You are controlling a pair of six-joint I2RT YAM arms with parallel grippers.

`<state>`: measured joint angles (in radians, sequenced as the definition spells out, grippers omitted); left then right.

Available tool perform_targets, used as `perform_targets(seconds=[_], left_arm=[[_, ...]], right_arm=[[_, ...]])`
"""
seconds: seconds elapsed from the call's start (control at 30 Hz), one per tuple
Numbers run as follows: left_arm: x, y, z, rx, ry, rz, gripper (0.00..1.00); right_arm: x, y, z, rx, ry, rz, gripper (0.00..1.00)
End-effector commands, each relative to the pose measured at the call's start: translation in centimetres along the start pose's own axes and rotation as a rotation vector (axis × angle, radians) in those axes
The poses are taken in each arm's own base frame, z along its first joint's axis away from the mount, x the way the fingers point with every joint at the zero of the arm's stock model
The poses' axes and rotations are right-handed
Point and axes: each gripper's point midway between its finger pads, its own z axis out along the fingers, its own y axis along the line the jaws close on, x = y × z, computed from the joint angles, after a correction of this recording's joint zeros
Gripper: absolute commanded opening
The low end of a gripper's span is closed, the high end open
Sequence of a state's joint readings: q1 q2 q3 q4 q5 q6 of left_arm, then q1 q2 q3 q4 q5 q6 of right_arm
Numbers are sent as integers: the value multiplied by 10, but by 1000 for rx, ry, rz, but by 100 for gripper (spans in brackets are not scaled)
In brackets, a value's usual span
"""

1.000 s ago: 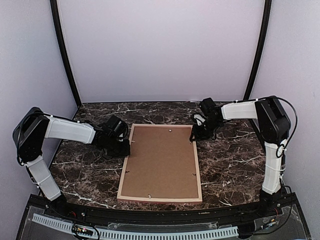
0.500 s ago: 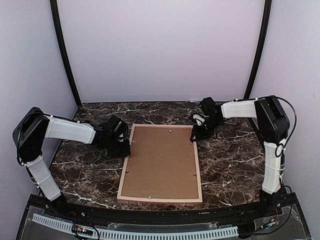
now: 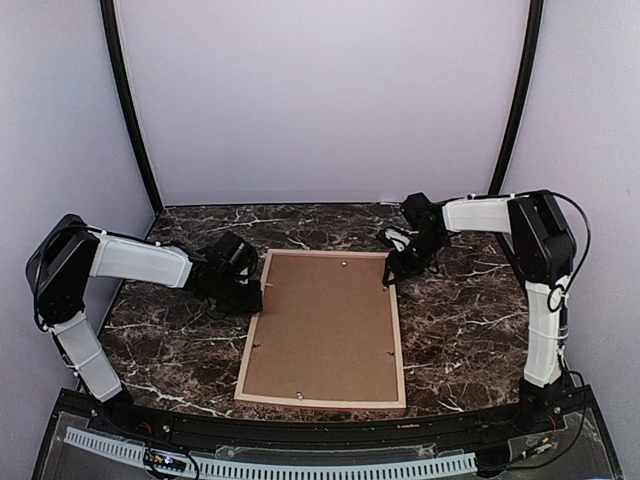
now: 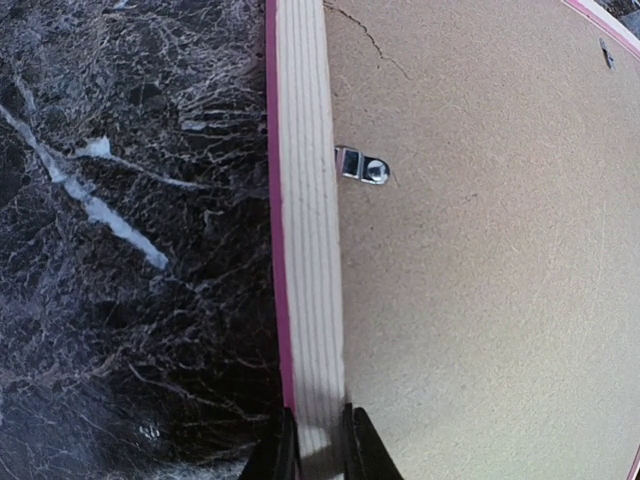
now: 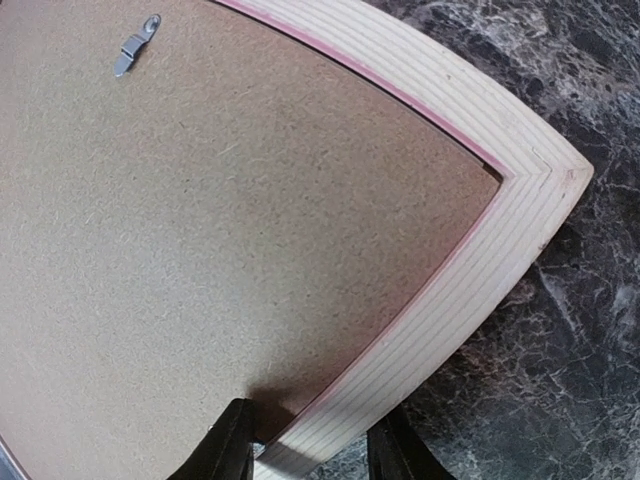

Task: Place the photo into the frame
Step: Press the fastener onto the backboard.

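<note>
Face-down frame [image 3: 320, 401]; left gripper [image 4: 320, 455] pinches left rail; right gripper [image 5: 312, 445] straddles far-right corner, not clamped.

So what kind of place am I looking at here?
Probably a robot test booth rather than a home: plain pale walls closing in a marble-patterned table, a left arm and right arm mounted at its near edge.

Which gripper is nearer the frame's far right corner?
Right. The right gripper straddles the right rail of the frame just short of that corner; the left gripper pinches the left rail, across the backing board.
</note>
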<state>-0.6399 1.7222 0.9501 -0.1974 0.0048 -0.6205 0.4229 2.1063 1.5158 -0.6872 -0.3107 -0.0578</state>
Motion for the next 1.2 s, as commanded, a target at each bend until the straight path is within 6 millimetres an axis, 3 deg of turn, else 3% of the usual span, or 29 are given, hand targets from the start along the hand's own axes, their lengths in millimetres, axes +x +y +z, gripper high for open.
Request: perform_targets(seconds=[0.0,0.2,0.53,0.6,0.73,0.97,1.17], left_arm=[[-6,-10,-6,27,2,21,0],[-7,-20,-11,84,0,1,3],[-18,-29,-19,113,-17,-15,43],[-21,-27,-20,103,-22,-20,54],[-35,-19,-25,82,-64,-40,65],[-54,-6,-27,41,-107,-37,70],[-61,1,-22,9,-124,-34,70]], right_arm=[[39,-10,15,-19,163,17,38],[10,-9,17,-71,97,55,32],[-39,-9,27,-124,57,30,30],[-48,-8,27,-135,39,13,32],[-60,-9,20,-118,10,2,43],[-57,-14,2,-41,-45,159,55],[-35,-5,-7,13,-54,231,58]])
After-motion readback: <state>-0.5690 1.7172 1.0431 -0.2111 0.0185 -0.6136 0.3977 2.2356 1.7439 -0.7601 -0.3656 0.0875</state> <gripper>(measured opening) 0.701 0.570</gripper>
